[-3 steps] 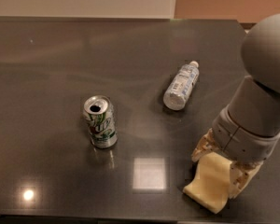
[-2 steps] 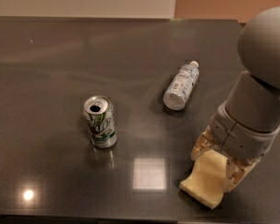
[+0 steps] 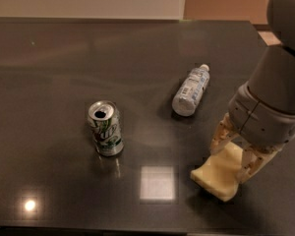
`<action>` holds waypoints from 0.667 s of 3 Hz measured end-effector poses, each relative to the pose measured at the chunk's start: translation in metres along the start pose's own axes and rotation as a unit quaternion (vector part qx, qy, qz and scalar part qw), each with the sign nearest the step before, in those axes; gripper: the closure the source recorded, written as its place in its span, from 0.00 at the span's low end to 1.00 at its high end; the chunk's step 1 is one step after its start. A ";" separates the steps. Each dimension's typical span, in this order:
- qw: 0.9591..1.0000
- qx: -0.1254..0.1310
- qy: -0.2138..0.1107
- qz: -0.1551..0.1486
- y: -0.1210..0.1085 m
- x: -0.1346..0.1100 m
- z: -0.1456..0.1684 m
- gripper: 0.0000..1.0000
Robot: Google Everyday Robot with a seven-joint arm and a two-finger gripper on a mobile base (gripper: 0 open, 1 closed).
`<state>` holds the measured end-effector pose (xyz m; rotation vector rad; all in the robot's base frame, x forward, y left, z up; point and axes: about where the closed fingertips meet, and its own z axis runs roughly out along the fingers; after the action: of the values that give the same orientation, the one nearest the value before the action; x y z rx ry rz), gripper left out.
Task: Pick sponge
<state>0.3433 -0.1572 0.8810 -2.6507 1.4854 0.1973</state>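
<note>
Near the dark table's [image 3: 59, 58] right edge, the gripper [image 3: 230, 162] clenches the pale yellow sponge [image 3: 217, 175], well apart from the soda can [image 3: 105, 128].

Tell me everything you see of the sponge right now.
The sponge is a pale yellow, thick foam slab with soft rounded edges, at the near right of the dark table. Its far end sits between the fingers of the gripper, which close on its sides; its near end hangs just above the table.
</note>
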 end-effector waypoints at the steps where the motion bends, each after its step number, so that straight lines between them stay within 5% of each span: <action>1: 1.000 0.016 -0.007 0.016 -0.011 0.001 -0.031 1.00; 2: 0.999 0.041 -0.013 0.026 -0.025 0.001 -0.062 1.00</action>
<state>0.3691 -0.1547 0.9426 -2.5379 1.5209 0.1696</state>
